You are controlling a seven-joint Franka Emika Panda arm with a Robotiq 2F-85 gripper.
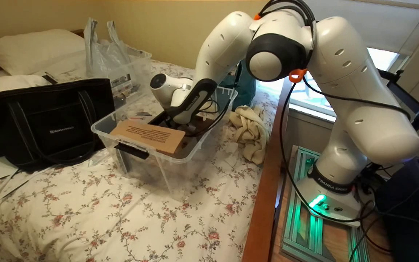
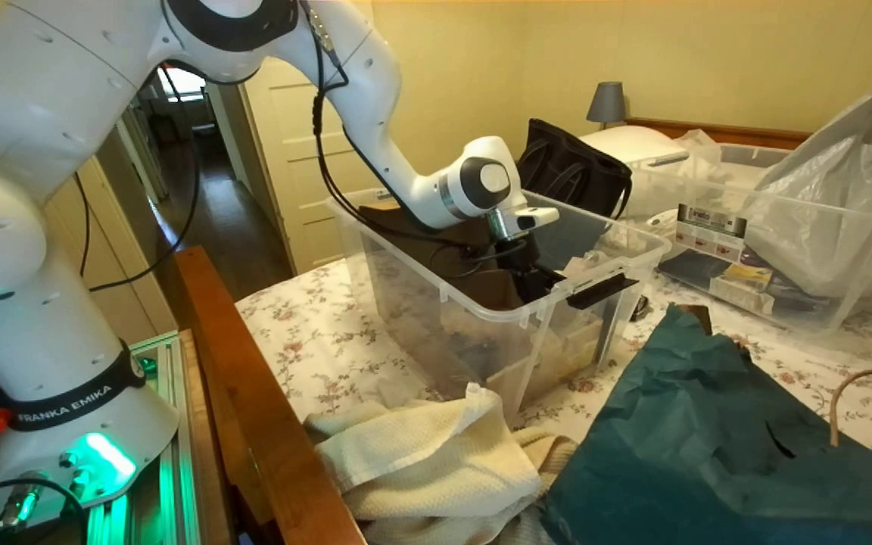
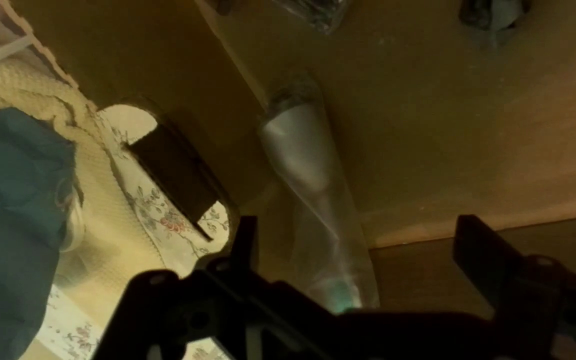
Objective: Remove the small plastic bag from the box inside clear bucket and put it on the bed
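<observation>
while the gripper (image 3: 359,232) gapes wide and empty, the plastic bag (image 3: 313,160) points lengthwise through its gap, nearer one finger (image 3: 246,245), so i'd expect a crosswise pinch

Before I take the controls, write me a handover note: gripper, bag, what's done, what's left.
Gripper: open, down inside the clear bucket, closed on nothing.
Small plastic bag: loose in the cardboard box inside that bucket; in the wrist view it runs into the gripper's open gap. Contact: can't tell.
Bed: under the bucket; bag not on it yet.
Done: gripper brought to the bag.
Left: close on the bag, lift it clear of box and bucket, lay it on the bed.
</observation>
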